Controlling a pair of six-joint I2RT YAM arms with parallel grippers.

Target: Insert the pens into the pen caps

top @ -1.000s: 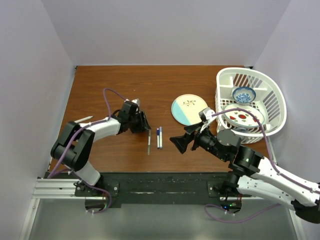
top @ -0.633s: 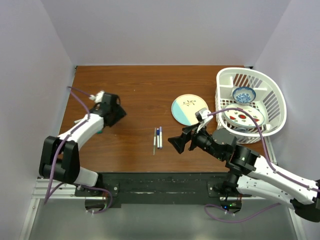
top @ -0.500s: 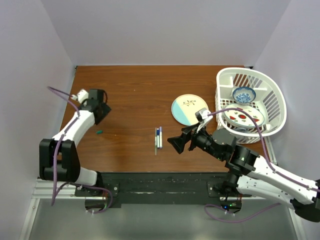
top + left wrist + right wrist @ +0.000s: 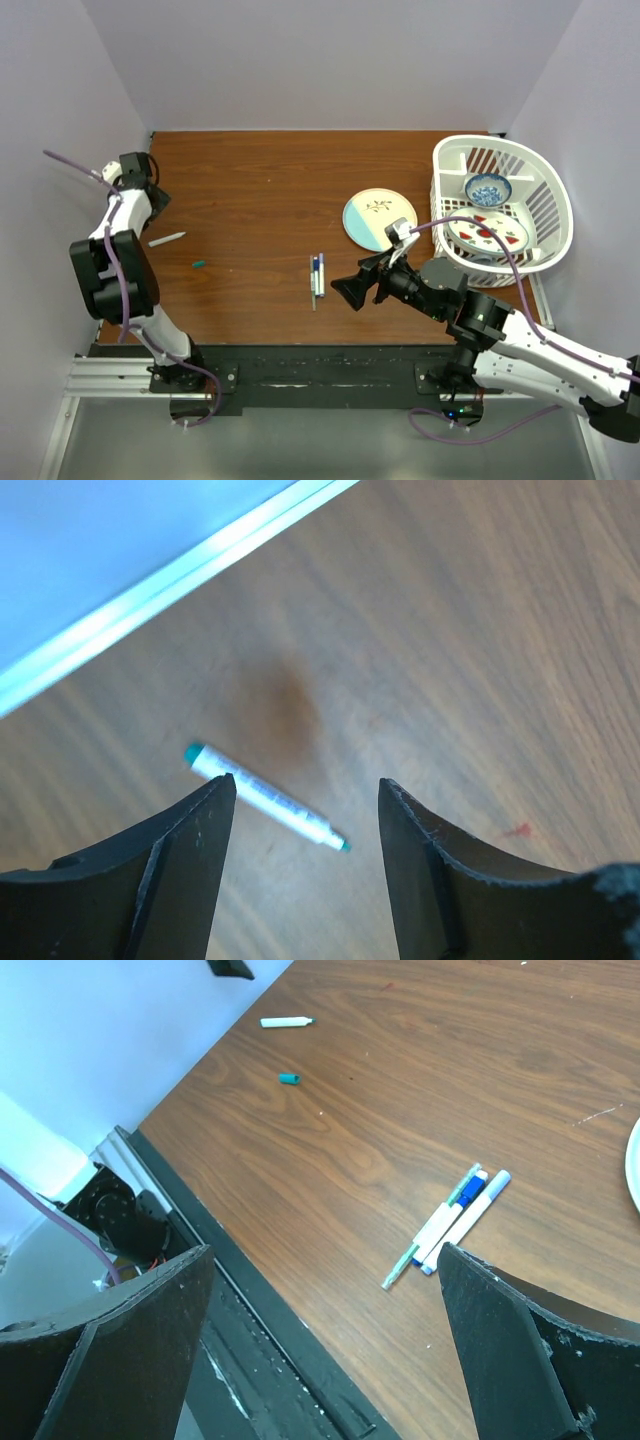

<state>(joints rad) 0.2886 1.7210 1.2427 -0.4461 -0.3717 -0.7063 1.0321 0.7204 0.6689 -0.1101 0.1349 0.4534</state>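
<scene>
A brown wooden table (image 4: 270, 180) with a round cream and pale blue plate (image 4: 379, 219) right of centre. At the right edge, a white plastic basket (image 4: 548, 205) holds a small blue patterned bowl (image 4: 488, 189) and a red-spotted dish (image 4: 490, 232).

Four pens (image 4: 287, 1022) (image 4: 429, 1226) (image 4: 450, 1216) (image 4: 467, 1222) — three caps (image 4: 289, 1078) (image 4: 470, 1185) (image 4: 497, 1175)

left pincer (image 4: 305, 800): jaws apart, empty | right pincer (image 4: 325, 1258): jaws spread wide

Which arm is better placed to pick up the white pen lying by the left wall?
Left: its jaws stand open right over that pen. The right jaws, also open, hover by the pen cluster, far from it.
</scene>
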